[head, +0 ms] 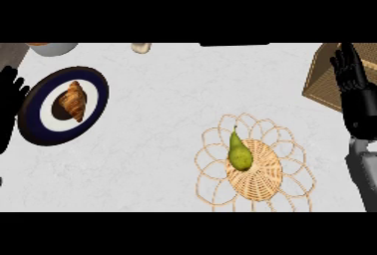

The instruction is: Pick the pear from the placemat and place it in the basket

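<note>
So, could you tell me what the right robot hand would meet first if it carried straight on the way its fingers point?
Probably the basket: the right robot hand points up the view beside it, seemingly above its edge, though height is unclear.

Bright even light, pale counter (pixel 169 99) without glare; faint soft shadows under objects

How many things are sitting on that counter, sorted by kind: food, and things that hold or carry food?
Food: 2, the pear and the croissant.
Holders: 3, the woven placemat under the pear, the dark blue plate under the croissant, the basket at the right edge.
Cut off at the top edge, too little showing to name: 2.
Total: 7.
</note>
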Tool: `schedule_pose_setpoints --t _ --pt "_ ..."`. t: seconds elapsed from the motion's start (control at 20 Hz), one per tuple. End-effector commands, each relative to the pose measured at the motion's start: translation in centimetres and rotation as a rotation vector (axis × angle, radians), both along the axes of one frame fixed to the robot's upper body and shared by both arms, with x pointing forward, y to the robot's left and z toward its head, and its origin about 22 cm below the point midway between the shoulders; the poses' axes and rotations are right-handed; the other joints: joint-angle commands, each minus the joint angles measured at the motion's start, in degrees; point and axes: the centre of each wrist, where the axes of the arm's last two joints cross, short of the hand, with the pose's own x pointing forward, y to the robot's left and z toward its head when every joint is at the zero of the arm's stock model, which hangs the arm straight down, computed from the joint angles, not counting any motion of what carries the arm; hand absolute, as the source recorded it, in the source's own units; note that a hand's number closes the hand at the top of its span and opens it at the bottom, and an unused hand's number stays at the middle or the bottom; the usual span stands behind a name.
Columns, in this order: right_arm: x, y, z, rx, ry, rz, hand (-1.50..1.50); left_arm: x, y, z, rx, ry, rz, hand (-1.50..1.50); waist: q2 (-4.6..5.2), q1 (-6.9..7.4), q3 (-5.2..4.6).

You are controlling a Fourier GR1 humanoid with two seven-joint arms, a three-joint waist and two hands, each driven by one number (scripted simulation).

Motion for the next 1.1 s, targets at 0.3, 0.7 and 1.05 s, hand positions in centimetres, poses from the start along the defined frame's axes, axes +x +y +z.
schedule_pose_setpoints --t 0.3,0.7,1.05 --pt "1.3 3.7 -3.3 0.039 0.363 0.187 1.50 0.4 -5.4 -3.3 -0.007 0.037 -0.078 0.00 -1.15 2.21 -0.70" --pt "3.3 10.5 -5.1 -0.297 0.350 -0.398 -1.50 0.2 -6.7 -4.6 0.018 0.046 -0.078 0.00 -1.58 2.06 -1.05" --pt "6.1 9.4 2.4 -0.624 0.671 -0.441 -1.50 0.3 -6.9 -4.5 0.005 0.051 -0.053 0.00 -2.35 0.76 -1.12"
